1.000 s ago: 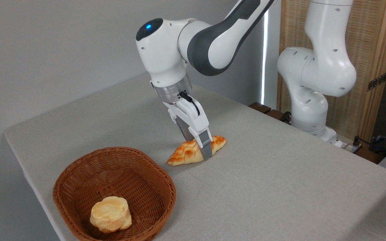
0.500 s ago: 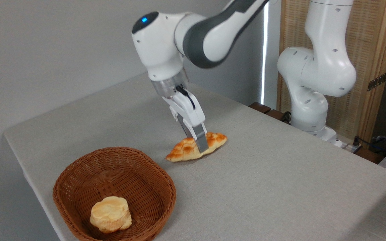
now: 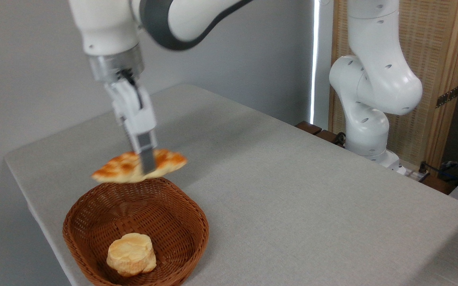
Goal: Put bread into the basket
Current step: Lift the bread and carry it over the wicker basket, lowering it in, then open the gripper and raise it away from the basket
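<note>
1. The table (image 3: 292, 206) is covered in a pale grey cloth and fills most of the view; a grey wall stands behind it and a wooden slatted screen (image 3: 443, 59) at the right.
2. The white arm (image 3: 372, 87) rises from its base at the table's far right edge, passes out of the top of the picture and comes down again at the upper left.
3. The basket (image 3: 94, 214), brown woven wicker, sits near the table's front left corner; its far rim lies just under the loaf.
4. The gripper (image 3: 146, 163) points downward, its fingers clamped across the middle of the bread; only the near finger (image 3: 147, 157) shows clearly.
5. The bread (image 3: 121, 170), golden-orange with a browned crust, hangs clear of the table, roughly level and slightly blurred, above the basket's far edge.
6. A pale-yellow round bun (image 3: 131, 254) rests inside the basket, toward its near side.
</note>
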Controlling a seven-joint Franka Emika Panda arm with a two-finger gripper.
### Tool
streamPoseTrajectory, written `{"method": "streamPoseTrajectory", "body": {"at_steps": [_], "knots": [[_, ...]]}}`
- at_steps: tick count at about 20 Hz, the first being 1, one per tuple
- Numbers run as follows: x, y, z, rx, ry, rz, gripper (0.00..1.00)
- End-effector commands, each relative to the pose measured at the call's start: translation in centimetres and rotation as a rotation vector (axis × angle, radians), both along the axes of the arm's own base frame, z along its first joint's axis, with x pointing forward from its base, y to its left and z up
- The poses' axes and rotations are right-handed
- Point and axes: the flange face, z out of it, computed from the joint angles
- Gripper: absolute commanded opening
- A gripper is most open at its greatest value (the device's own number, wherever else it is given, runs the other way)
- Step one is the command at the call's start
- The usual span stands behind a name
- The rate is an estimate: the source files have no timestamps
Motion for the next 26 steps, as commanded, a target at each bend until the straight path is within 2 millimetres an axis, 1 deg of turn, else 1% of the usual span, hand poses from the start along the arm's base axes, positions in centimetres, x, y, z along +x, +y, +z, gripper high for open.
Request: {"method": "streamPoseTrajectory", "body": {"at_steps": [1, 3, 4, 5, 7, 14, 20, 22, 23, 24, 25, 26], "knots": [[2.8, -0.8, -1.9, -0.026, -0.063, -0.014, 0.53], [3.0, -1.1, -3.2, -0.015, -0.049, -0.027, 0.75], [3.3, -1.0, -3.8, -0.013, -0.046, -0.024, 0.96], [3.4, -1.0, -3.9, -0.013, -0.055, -0.023, 1.0], [3.6, -1.0, -3.7, -0.018, -0.076, -0.02, 1.0], [3.5, -1.0, -3.7, -0.016, -0.065, -0.013, 1.0], [3.1, -0.9, -3.1, -0.014, -0.054, -0.01, 1.0], [2.0, -0.5, -2.0, -0.007, -0.015, -0.01, 1.0], [1.1, 0.2, -0.2, -0.004, -0.006, -0.004, 1.0], [0.3, 1.4, 1.4, -0.003, -0.001, 0.012, 1.0], [-1.1, 3.8, 4.2, -0.007, -0.003, 0.073, 1.0], [-2.2, 4.8, 6.0, -0.007, -0.004, 0.108, 1.0]]}}
